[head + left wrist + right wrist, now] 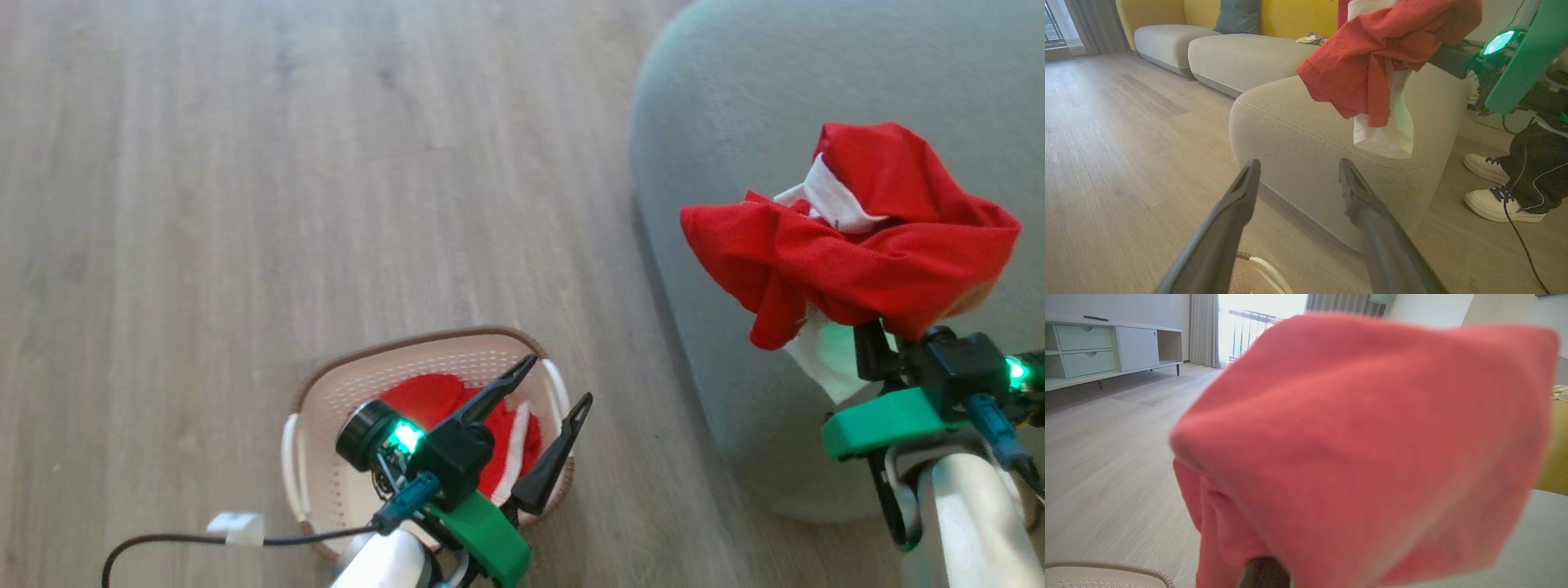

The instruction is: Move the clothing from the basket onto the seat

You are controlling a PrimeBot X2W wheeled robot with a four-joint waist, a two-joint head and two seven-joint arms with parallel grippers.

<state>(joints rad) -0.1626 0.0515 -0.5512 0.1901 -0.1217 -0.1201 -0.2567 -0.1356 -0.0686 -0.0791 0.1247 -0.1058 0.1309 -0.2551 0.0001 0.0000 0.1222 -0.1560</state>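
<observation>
Mid-carry across a living-room floor: my right claw (878,343) grasps one red garment (865,245), bunched over its fingers and held above the near left part of the grey-green seat (816,73), a white band dangling in front of the seat's side. As I judge it, the drop calls for reaching farther over the cushion before letting go, or the cloth could slide off the rounded edge. My left claw (558,380) hovers released and empty over the basket (392,347), which sits on the wooden floor (245,163) left of the seat and holds the second red garment (433,400). A person's white shoes (1494,202) stand by the seat's rounded end, close to my right arm's path.
</observation>
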